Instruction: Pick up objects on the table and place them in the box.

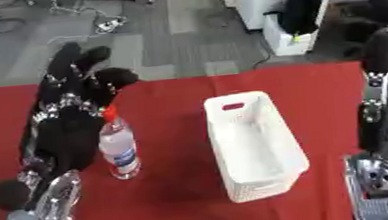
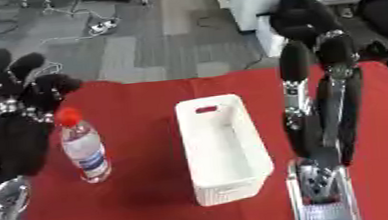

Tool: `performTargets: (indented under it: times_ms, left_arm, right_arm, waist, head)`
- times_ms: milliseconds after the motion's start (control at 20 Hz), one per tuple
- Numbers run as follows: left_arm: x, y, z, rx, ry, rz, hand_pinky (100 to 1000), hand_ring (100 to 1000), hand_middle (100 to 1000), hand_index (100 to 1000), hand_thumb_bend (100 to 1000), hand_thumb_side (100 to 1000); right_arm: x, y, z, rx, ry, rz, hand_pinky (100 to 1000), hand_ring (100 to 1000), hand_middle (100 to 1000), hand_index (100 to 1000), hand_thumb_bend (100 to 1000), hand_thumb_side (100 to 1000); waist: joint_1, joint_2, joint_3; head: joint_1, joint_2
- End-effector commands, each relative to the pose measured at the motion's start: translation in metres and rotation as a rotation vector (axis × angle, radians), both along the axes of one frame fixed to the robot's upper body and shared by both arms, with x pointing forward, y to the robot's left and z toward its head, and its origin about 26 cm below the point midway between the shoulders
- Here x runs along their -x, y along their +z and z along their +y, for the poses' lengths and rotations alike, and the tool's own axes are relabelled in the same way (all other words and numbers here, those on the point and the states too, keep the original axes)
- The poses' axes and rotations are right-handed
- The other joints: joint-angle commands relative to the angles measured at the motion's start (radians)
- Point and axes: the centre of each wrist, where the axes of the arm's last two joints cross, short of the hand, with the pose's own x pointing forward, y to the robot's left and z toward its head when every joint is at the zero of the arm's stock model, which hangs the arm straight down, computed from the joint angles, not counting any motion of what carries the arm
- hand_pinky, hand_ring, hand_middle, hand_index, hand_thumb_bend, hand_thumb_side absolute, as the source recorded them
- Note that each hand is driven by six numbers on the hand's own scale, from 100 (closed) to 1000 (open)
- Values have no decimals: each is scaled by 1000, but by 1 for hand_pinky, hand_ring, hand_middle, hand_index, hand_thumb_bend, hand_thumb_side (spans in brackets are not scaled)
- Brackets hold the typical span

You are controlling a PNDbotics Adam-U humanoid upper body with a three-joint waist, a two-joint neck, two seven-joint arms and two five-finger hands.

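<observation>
**Bottle upright beside the left hand, box at table centre**

Bottle [image 1: 118,147] stood upright on the red table [image 1: 178,183], clear plastic with a red cap and a blue-and-white label. It sat at about 9 o'clock from the white box [image 1: 255,147], well apart from it, with bare red cloth between the 2.

The box was a long white basket with a perforated wall and a slot handle at its far end. It lay lengthwise, running from 12 o'clock towards 6 o'clock near the middle of the table. Nothing could be seen inside it.

The left hand [image 1: 67,110] was raised just beside the bottle, at the bottle's 10 o'clock, palm side away from the camera. Its fingers [image 1: 70,55] pointed up towards 12 o'clock and were straight and slightly spread, closed on nothing. Whether the hand touched the bottle could not be told; its dark bulk overlapped the bottle's left edge near the cap.

The right hand [image 2: 324,100] hung at the box's 3 o'clock, near it but not touching. Its fingers [image 2: 295,68] were partly bent, pointing to about 11 o'clock, and held nothing.

Grey floor [image 1: 173,28] with a cable lay beyond the table's far edge.
</observation>
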Motion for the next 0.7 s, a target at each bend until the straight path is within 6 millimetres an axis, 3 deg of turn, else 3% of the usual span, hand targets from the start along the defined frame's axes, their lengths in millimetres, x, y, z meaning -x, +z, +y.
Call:
performTargets:
  times_ms: [50, 400, 550, 700]
  left_arm:
    - [0, 5, 1, -25, 4, -27, 848, 818, 858, 983, 678, 635]
    - [0, -5, 1, -68, 4, -4, 854, 819, 860, 989, 735, 567]
    - [0, -7, 2, -49, -17, 61, 852, 818, 859, 986, 757, 528]
    - [4, 0, 16, -26, 40, 32, 857, 823, 861, 986, 753, 527]
  right_arm:
    - [0, 1, -6, -17, 23, 13, 649, 632, 690, 876, 552, 984]
    - [-1, -1, -14, -23, 50, 42, 644, 624, 683, 876, 579, 957]
    - [-1, -3, -16, -22, 58, 55, 643, 622, 681, 876, 589, 948]
    - [-1, -4, -19, -19, 59, 65, 642, 620, 680, 876, 593, 942]
  waist:
    - [1, -8, 0]
    - [2, 9, 4]
    - [3, 15, 8]
    - [4, 19, 15]
  head:
    - [12, 25]
    - [22, 51]
    - [33, 49]
    - [34, 38]
